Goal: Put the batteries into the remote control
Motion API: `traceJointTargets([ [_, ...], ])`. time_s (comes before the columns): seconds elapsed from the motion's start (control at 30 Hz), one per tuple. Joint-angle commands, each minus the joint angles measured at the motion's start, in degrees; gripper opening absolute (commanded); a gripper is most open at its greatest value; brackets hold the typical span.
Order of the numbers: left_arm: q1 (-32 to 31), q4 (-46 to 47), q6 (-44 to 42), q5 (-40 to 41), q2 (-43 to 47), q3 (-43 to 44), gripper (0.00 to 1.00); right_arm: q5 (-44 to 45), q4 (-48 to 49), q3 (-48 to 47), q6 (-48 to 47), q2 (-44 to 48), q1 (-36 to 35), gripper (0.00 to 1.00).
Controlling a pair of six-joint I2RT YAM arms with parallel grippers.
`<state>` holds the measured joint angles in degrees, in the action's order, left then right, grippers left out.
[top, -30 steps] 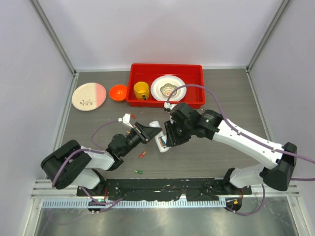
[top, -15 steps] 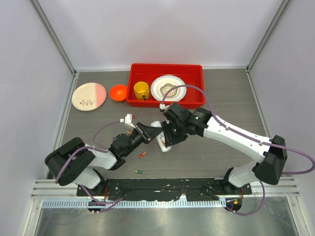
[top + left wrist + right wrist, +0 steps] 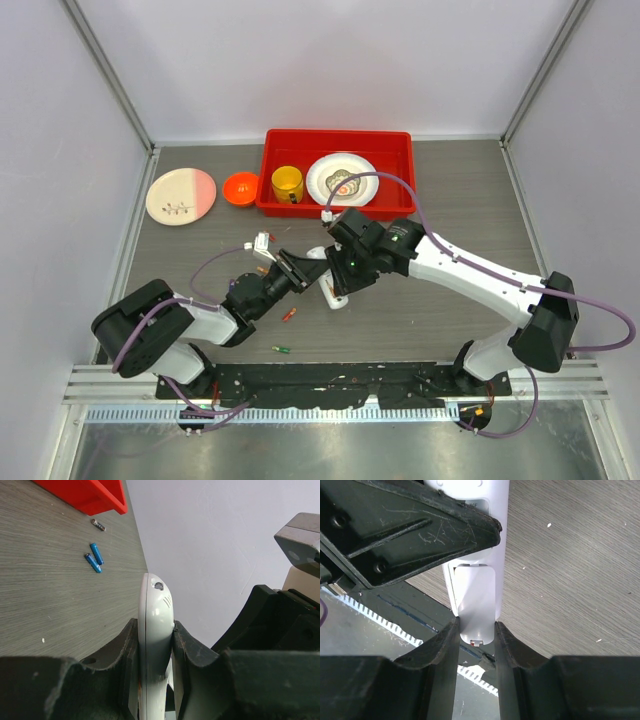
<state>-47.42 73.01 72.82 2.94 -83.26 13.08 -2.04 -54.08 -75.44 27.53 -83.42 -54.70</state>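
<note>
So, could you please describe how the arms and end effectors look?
The left arm and right arm have white links and black joints, each carrying a purple cable. The left end effector and right end effector are matte black with wedge-shaped fingers.

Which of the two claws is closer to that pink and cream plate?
Left. The left gripper is down-right of the plate in the top view, shut on the remote control; the right gripper holds the remote's battery cover, farther right.

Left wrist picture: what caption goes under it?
Left gripper clamps the white remote control; two blue batteries lie on the table.
</note>
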Motion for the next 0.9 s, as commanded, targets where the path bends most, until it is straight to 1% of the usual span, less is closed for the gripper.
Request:
traceJointTargets([
  [0.0,-0.92,11.45,-1.27,0.84,0.38,1.24,0.0,0.2,1.53,-2.61,-0.28,-0.17,-0.32,0.01],
  [0.37,-1.54,11.36,-1.71,1.19,0.12,1.69,0.0,-0.51,2.05,-2.61,0.42,-0.61,-0.32,0.01],
  [0.77,-2.59,12.5,-0.31,-0.22,1.0,2.12,0.0,1.52,3.72,-1.03,0.68,-1.66,-0.32,0.01],
  [0.87,-2.77,12.94,0.13,-0.22,1.0,2.21,0.0,1.87,4.16,-0.94,0.77,-1.92,-0.32,0.07],
])
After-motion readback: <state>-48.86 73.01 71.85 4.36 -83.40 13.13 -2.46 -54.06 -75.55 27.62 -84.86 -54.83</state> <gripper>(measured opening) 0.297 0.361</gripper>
